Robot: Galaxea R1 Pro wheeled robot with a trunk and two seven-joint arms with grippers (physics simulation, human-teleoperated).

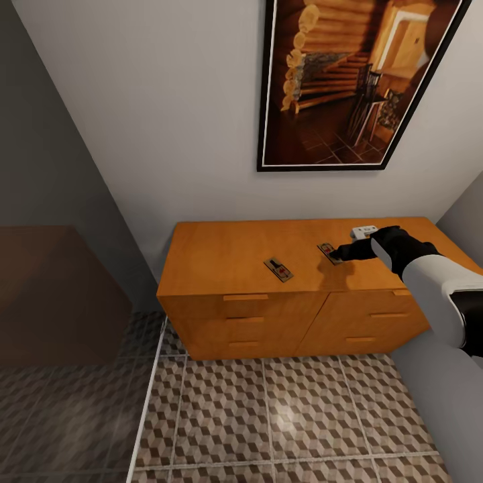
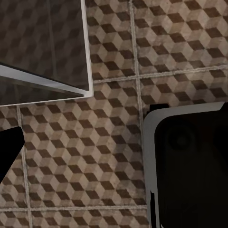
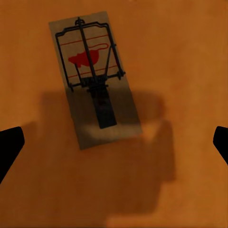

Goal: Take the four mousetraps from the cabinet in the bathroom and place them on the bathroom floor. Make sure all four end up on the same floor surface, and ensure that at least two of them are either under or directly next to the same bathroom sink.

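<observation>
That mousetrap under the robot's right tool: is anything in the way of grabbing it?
Nothing visible is. The mousetrap lies flat on the cabinet top, bare wood around it, and the open right tool hangs above it with its fingers apart.

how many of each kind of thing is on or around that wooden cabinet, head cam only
mousetraps: 2, one nearer the middle of the top, one by the right end effector
cabinet: 1
framed picture on the wall: 1
brown box-like unit at the left: 1
total: 5
</observation>
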